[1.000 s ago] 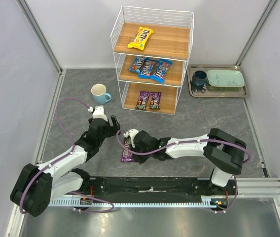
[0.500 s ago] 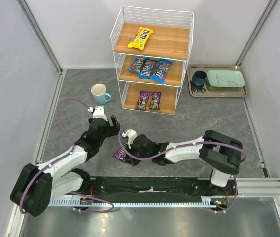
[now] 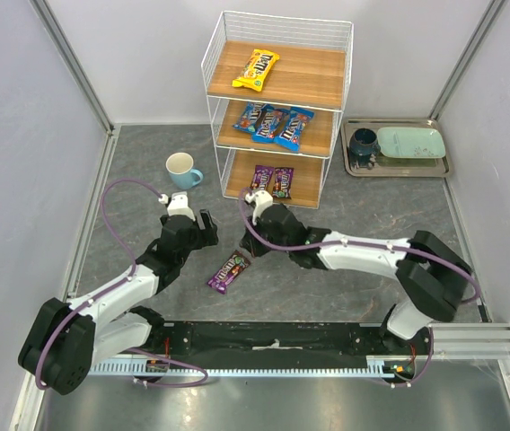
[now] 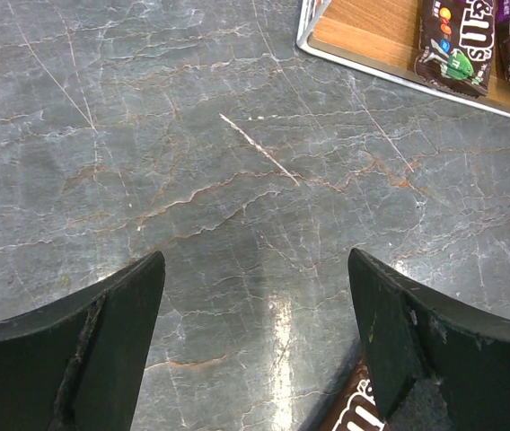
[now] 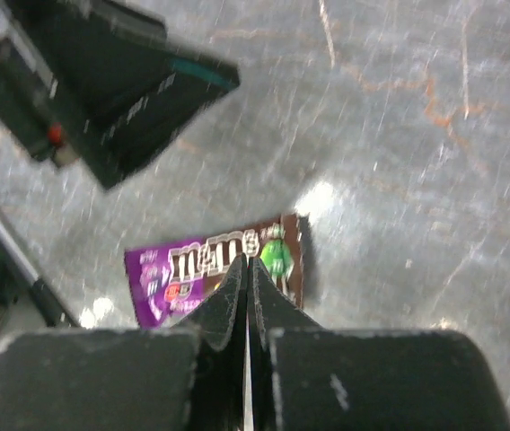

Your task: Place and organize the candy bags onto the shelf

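- Six of seven candy bags are on the shelf (image 3: 313, 76): yellow bag (image 3: 256, 69) on the top board, three blue bags (image 3: 274, 123) in the middle, two purple bags (image 3: 271, 182) on the bottom.
- One loose purple bag (image 3: 229, 271) lies flat and skewed on the table (image 3: 363, 206), lower centre of the overhead view, between the arms.
- Left gripper (image 4: 255, 265): jaws wide, empty, hovering just upper left of the loose purple bag. A corner of that bag shows at the bottom edge of its own view.
- Right gripper (image 5: 247, 265): fingers pressed together, gripping nothing, with the bag on the table beyond its tips. Overhead it sits near the front of the bottom board.
- Risk, we judge: the packet is flat and glossy on smooth stone, so a pinch from above may skid it or catch only a corner, and it could drop in transit.
- Risk: both wrists are close around the bag, and if both reach they may collide.
- Risk: the bottom opening is low, under the middle board and between wire uprights. A crooked entry could snag the frame or shove the two bags there.
- In the way: the right wrist stands between bag and shelf.
- Around: mug (image 3: 181, 168) left of the shelf, near the left arm; metal tray (image 3: 399, 172) with dark cup (image 3: 363, 144) and green plate (image 3: 409, 142) at right, well apart.
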`<state>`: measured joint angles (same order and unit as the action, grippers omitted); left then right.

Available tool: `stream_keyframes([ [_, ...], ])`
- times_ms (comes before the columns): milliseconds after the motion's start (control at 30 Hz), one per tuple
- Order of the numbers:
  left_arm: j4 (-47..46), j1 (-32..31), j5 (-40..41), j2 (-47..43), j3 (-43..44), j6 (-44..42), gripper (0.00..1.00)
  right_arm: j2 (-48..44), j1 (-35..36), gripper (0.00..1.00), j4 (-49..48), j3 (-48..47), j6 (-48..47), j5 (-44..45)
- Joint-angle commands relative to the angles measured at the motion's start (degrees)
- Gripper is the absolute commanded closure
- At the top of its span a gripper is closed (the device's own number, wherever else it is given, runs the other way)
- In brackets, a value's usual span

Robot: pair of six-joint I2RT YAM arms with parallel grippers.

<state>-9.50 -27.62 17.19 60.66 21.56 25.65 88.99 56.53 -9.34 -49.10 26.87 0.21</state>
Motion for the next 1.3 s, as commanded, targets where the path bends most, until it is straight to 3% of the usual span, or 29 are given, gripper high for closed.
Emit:
stream_keyframes([
  [0, -1.5, 0.4, 3.0, -2.1, -0.6, 1.9, 0.12, 8.1, -2.8, 1.00, 4.1, -10.5, -2.7, -1.8],
  [200, -1.7, 0.5, 3.3, -3.3, -1.3, 2.0, 0.18, 18.9, -5.7, 1.00, 6.6, -20.6, -3.5, -8.4],
  [400, -1.6, 0.6, 3.0, -3.1, -1.2, 1.9, 0.19, 23.6, -6.1, 1.00, 9.3, -24.7, -4.4, -9.1],
  [533, -1.7, 0.7, 2.8, -2.9, -1.1, 1.9, 0.19, 20.3, -6.1, 0.99, 8.9, -21.0, -3.1, -5.7],
  [633, -1.8, 0.7, 2.6, -2.6, -1.0, 2.0, 0.19, 18.1, -6.1, 0.88, 8.7, -18.4, -3.2, -4.7],
  [733, -1.8, 0.7, 2.3, -2.2, -0.9, 1.9, 0.19, 19.0, -6.2, 0.86, 9.3, -18.6, -4.6, -6.2],
  [900, -1.8, 0.7, 2.4, -2.5, -0.9, 1.9, 0.19, 17.1, -6.1, 0.88, 9.0, -17.0, -2.7, -5.6],
  [1067, -1.8, 0.7, 2.4, -2.4, -0.9, 1.9, 0.19, 8.8, -5.3, 0.94, 9.1, -9.6, 1.0, -0.5],
  [1267, -1.9, 0.7, 2.1, -2.0, -0.8, 1.9, 0.19, 2.5, -2.5, 0.99, 15.8, -6.2, 5.2, 1.5],
])
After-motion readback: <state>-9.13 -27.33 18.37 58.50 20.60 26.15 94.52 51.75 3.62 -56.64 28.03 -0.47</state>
